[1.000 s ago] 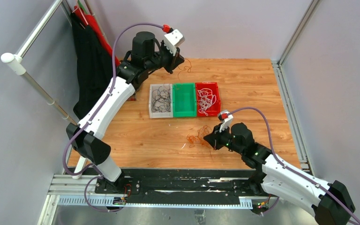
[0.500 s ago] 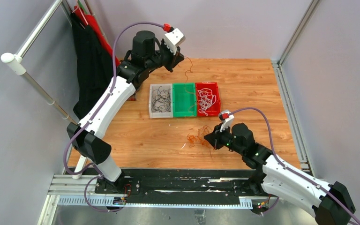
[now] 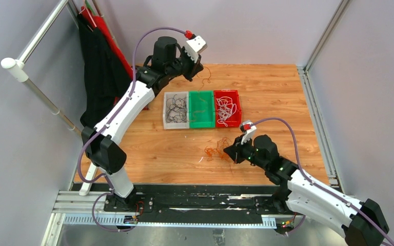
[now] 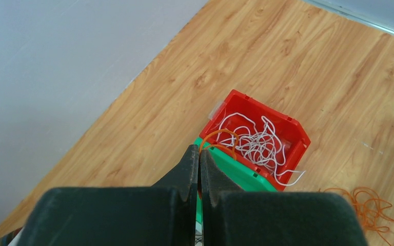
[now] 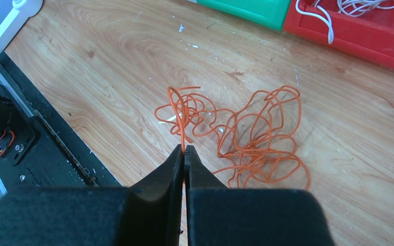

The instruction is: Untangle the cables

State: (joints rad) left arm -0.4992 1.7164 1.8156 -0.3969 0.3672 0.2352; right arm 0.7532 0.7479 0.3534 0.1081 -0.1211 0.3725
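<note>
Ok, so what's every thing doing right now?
Left pincer: shut on orange cable, raised.
Right pincer: shut on orange tangle lying on table.
Red bin: holds white cables.
Clear bin: holds black cables.
Green bin: no pile inside.

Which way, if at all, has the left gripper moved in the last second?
Yes: the left gripper shifted right, toward the green bin's far edge.

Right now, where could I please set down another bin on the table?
Bare table lies right of the red bin, out to the side rail, and in front of the clear bin, left of the orange tangle. Crowded: around that tangle by the right gripper, and over the green bin, where the left gripper dangles an orange cable.
</note>
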